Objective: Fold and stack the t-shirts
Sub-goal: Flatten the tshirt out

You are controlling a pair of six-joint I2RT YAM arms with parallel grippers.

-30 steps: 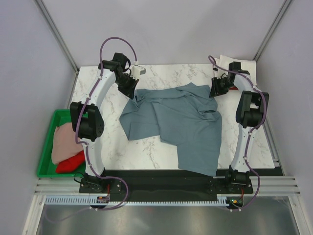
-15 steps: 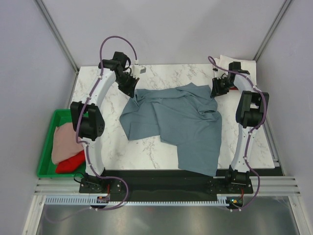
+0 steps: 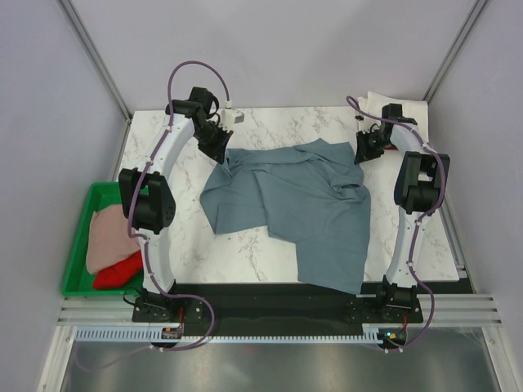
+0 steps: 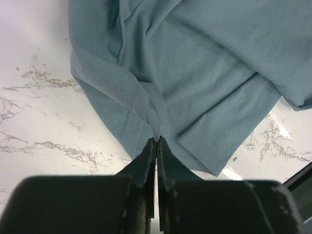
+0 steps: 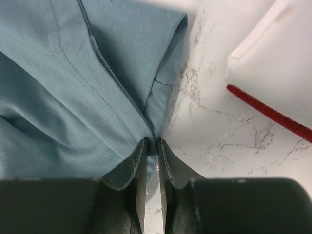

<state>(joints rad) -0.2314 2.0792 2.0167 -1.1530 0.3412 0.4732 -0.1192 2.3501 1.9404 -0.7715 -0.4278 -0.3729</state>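
A slate blue-grey t-shirt (image 3: 298,208) lies crumpled across the middle of the marble table. My left gripper (image 3: 219,151) is shut on its far left edge; the left wrist view shows cloth (image 4: 195,83) pinched at the closed fingertips (image 4: 157,141). My right gripper (image 3: 365,152) is shut on the shirt's far right corner; the right wrist view shows a sleeve hem (image 5: 97,87) caught between the fingertips (image 5: 152,141). A folded white shirt over a red one (image 3: 398,104) lies at the far right corner, also in the right wrist view (image 5: 278,73).
A green tray (image 3: 79,237) off the table's left edge holds a pale pink shirt (image 3: 110,237) and a red one (image 3: 118,273). A small white box (image 3: 237,117) is mounted on my left wrist. Grey walls enclose the table.
Both grippers have shifted very slightly while holding the shirt; the cloth's top edge between them looks unchanged. Nothing else has moved.
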